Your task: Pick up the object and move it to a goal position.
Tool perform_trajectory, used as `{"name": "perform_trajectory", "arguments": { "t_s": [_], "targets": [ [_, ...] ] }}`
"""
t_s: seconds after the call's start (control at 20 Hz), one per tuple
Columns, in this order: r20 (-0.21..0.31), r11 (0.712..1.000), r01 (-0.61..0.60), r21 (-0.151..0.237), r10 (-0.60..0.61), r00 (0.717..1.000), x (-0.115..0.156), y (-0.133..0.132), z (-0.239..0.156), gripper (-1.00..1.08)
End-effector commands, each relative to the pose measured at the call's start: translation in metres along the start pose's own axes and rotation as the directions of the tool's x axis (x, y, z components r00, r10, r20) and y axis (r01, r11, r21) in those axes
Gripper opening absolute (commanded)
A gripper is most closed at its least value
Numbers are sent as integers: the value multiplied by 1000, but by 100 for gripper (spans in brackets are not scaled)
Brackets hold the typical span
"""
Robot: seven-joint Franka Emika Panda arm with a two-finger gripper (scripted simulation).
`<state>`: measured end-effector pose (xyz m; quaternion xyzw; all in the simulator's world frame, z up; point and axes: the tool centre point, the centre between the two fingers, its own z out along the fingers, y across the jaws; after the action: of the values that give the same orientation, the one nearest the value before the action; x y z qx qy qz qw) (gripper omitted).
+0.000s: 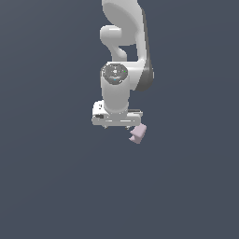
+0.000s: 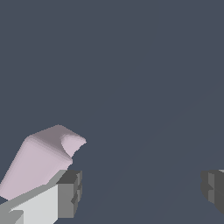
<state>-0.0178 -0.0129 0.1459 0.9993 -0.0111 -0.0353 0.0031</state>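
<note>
The object [image 1: 138,134] is a small pale pink-lilac notched chunk. In the exterior view it lies just below the hand's end on that view's right. My white gripper [image 1: 117,124] points down over the dark floor. In the wrist view the gripper [image 2: 140,192] is open, with its two grey pads far apart. The object [image 2: 41,164] sits by one finger [image 2: 68,194], off to its outer side and not between the pads. The gap between the pads holds nothing. I cannot tell whether the finger touches the object.
A plain dark grey-blue floor [image 1: 56,186] fills both views. The white arm [image 1: 123,42] rises above the hand in the exterior view. Nothing else shows.
</note>
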Motion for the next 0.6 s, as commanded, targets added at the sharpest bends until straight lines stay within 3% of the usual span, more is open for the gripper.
{"name": "perform_trajectory", "arguments": {
  "t_s": [0.0,0.55],
  "targets": [
    [0,1000,0,0,0,1000,0,0,0,100],
    [14,1000,29,9,-29,999,2,-3,1,100]
  ]
}}
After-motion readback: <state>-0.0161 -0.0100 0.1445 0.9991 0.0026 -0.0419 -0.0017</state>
